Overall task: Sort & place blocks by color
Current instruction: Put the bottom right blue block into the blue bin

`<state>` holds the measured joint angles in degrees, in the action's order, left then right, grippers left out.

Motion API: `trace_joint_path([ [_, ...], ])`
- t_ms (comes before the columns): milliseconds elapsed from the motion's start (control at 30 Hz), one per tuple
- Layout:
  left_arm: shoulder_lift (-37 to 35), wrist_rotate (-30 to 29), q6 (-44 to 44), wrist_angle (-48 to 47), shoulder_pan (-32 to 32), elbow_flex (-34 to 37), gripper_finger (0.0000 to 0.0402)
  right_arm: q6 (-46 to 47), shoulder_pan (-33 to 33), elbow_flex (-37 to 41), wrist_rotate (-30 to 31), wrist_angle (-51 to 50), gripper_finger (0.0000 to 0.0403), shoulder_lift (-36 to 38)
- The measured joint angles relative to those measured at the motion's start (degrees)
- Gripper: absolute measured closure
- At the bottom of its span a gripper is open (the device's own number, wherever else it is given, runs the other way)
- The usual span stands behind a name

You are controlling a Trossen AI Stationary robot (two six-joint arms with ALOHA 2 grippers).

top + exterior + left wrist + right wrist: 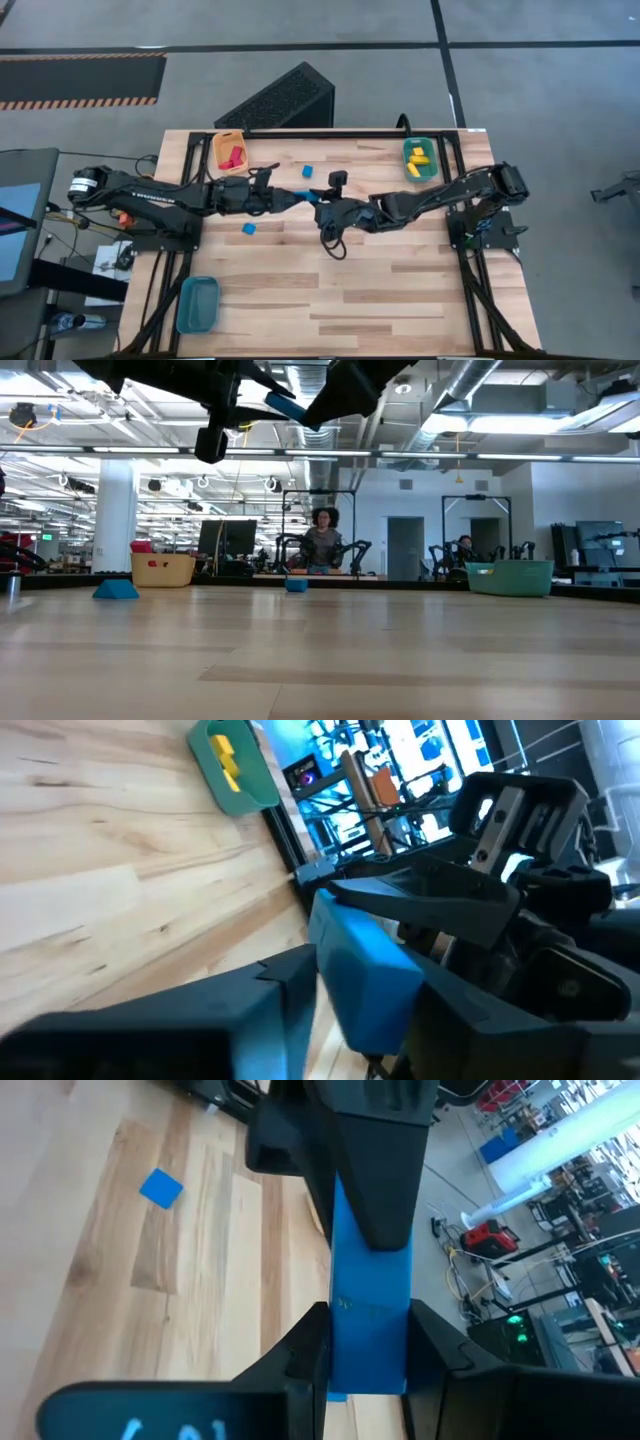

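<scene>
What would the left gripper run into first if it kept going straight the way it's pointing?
The right gripper. Seen from above, the left gripper points across the table at it, and both sets of fingers close on the same blue bar, held above the table. Beyond that, probably the right arm.

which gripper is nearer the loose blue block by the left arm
Left. The left gripper hangs just beyond that blue block, toward table centre; the right gripper, meeting it over a blue bar, is slightly farther.

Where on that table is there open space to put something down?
The near half of the table is bare, apart from the blue bin in its left corner. The middle is crowded: both end effectors meet there over a blue bar.
</scene>
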<state>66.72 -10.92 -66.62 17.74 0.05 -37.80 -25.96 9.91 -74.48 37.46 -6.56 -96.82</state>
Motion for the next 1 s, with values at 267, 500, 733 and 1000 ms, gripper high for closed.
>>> trace_joint_path([
  [267, 0.0, 2.0, 4.7, -1.1, 0.1, 0.1, 0.0375, 0.5, 0.1, 0.0, -0.2, -0.3, 0.0309, 0.0],
  [500, -0.4, 3.6, 5.1, -4.2, 0.1, 0.0, 0.0375, 7.9, -0.2, 0.0, -1.5, -0.8, 0.0275, -0.1],
  [733, -5.8, 6.6, 17.4, -14.1, -0.9, 0.0, 0.0375, 32.7, -2.4, -0.1, -12.3, -2.6, 0.0192, 0.6],
  [1000, -14.5, 9.1, 18.8, -37.7, -9.9, 0.0, 0.0375, 44.8, -4.0, -0.1, -20.4, -2.1, 0.0165, 0.0],
])
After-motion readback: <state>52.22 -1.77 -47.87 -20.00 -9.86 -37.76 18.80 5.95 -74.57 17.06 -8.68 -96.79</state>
